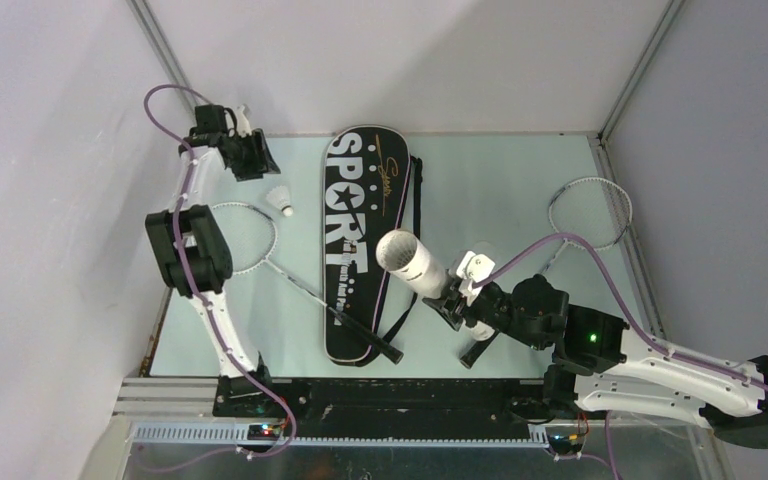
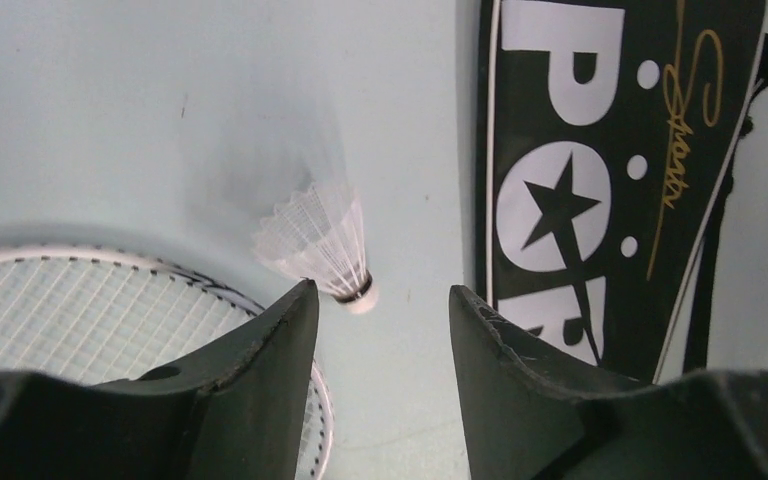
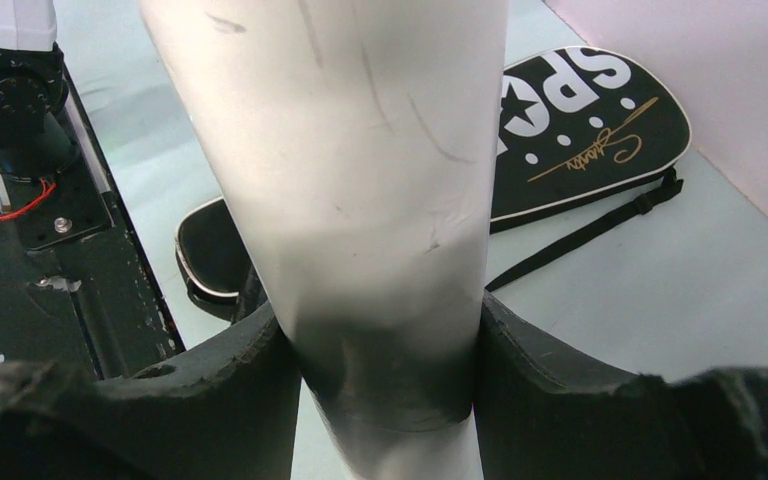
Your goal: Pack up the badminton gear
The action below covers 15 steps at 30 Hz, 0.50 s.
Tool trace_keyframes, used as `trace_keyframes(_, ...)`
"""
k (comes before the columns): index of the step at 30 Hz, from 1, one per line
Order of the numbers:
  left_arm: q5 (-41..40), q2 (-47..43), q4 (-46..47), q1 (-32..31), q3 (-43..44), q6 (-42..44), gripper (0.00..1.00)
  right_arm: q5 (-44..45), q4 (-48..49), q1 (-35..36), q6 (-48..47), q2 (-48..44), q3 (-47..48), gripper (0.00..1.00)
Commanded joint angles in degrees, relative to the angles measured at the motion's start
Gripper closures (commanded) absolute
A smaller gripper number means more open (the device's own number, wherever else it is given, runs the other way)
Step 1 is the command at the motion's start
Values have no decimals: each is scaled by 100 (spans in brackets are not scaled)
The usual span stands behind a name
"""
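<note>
My left gripper [image 1: 248, 160] [image 2: 383, 300] hangs open at the back left, with nothing between its fingers. Just past its fingertips a white feather shuttlecock [image 2: 320, 240] [image 1: 280, 200] is free of the jaws, by the head of one racket [image 1: 245, 238] [image 2: 90, 310]. That racket's black handle crosses the black "SPORT" bag [image 1: 365, 250] [image 2: 580, 170] [image 3: 580, 130]. My right gripper [image 1: 450, 302] [image 3: 385, 350] is shut on the white cardboard tube [image 1: 415, 262] [image 3: 360, 180], which tilts with its open end up and to the left. A second racket [image 1: 590, 210] lies at the right.
Grey walls close in the table on the left, back and right. The bag's black strap [image 3: 580, 235] trails on the table beside the bag. The arm bases and a black rail [image 1: 400, 400] run along the near edge.
</note>
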Motion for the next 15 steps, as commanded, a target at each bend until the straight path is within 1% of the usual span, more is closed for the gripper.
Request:
trace_keyframes(1,29,341,10,56,474,265,43,45,473,-67,-141,-6,68,66)
trace_keyframes(6,291,1023,-265,99,1001,301,42,-66,497,-87,-129,-65,64,66)
trace_keyframes(9,551,1176,-290,94,992,264,42,-41,436,-90,-127,-114,68,66)
trace_keyframes(15,678,1370,-368,88,1040,256,42,6,352,-94,-106,-202,68,66)
